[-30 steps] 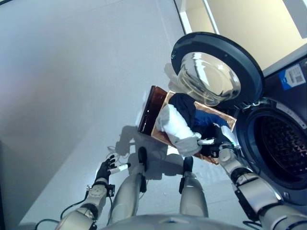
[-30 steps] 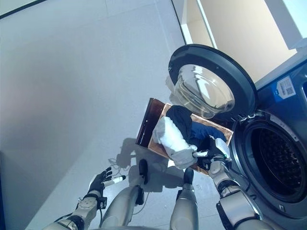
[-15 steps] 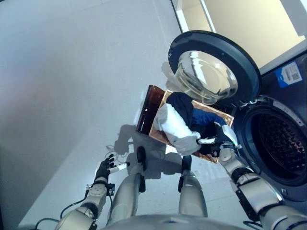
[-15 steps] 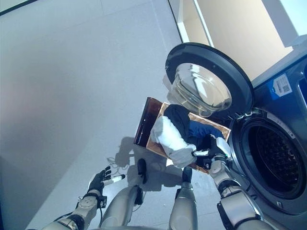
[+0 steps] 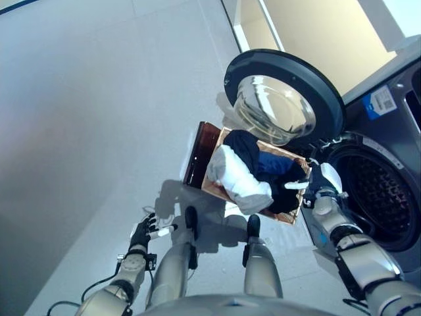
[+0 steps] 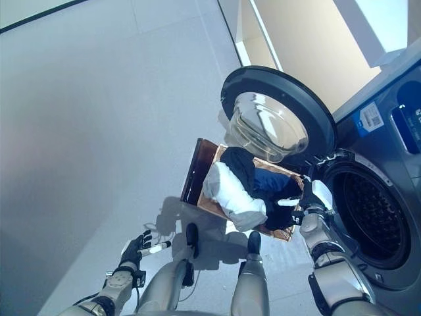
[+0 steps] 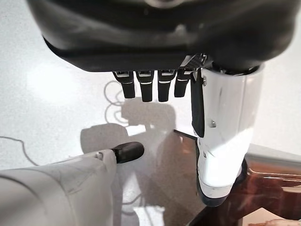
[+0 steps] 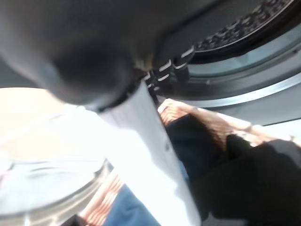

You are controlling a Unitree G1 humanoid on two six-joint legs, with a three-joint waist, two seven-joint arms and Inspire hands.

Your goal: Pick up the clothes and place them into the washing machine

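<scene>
right now the clothes (image 5: 247, 172) sit heaped in a brown basket (image 5: 209, 149) at the centre of the head views, on the grey floor (image 5: 85, 118) just below the open round door (image 5: 283, 99) of the washing machine (image 5: 385, 197). a white garment (image 5: 235, 176) lies on the left of the heap, a black one (image 5: 250, 143) at its top, a blue one (image 5: 273, 164) in the middle, and another dark piece (image 5: 284, 196) at the lower right corner of the basket. the right hand (image 5: 320, 181) is at centre right of the frame, at the basket's right edge and in front of the drum opening (image 5: 376, 197); its white-covered thumb points left over the dark piece, and nothing is seen in its grasp (its own wrist view shows the fingers (image 8: 171, 63) only slightly bent, with dark and blue cloth past them). the left hand (image 5: 143, 232) hangs at the lower left of the frame, above the floor and well apart from the basket, fingers (image 7: 143, 84) relaxed and holding nothing.
</scene>
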